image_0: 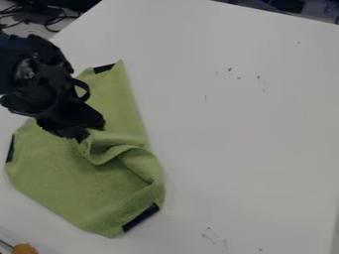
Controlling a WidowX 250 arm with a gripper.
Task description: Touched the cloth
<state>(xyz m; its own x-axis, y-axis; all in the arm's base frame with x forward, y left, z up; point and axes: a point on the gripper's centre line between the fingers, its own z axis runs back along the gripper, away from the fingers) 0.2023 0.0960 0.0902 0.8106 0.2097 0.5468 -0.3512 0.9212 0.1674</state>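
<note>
"When you take the middle of the view as the clock's centre, where does the cloth (73, 178) lie?"

"At about eight o'clock, on the white table (225, 149). It's green, spread mostly flat, and comes to a pointed corner near its own twelve."

"Mostly flat?"

"It rumples from its middle toward its three and four o'clock. One raised fold (119, 153) curves away from just beside the hand (81, 133), and that side of the cloth is rolled over in loose ridges."

"And those dark patches along its border?"

"Three of them: one (104, 68) near the cloth's twelve, one (10, 149) at its nine, one (141, 218) toward its five."

"Where's the arm (29, 74)?"

"Black, coming in from ten o'clock. It covers part of the cloth's upper left border, and the hand points down at the cloth, about nine o'clock from the centre, its lower end seemingly touching the fabric."

"Spread or pressed together?"

"I can't tell, nor whether it pinches any cloth. It's dark on dark there."

"Anything else around?"

"Something orange (25, 249) at the view's edge, between seven and eight. Dark cables (49, 20) lie past the table's edge, between ten and eleven. Small dark marks (230, 70) dot the tabletop between one and two, with fainter scribbles (210, 235) between five and six."
</note>
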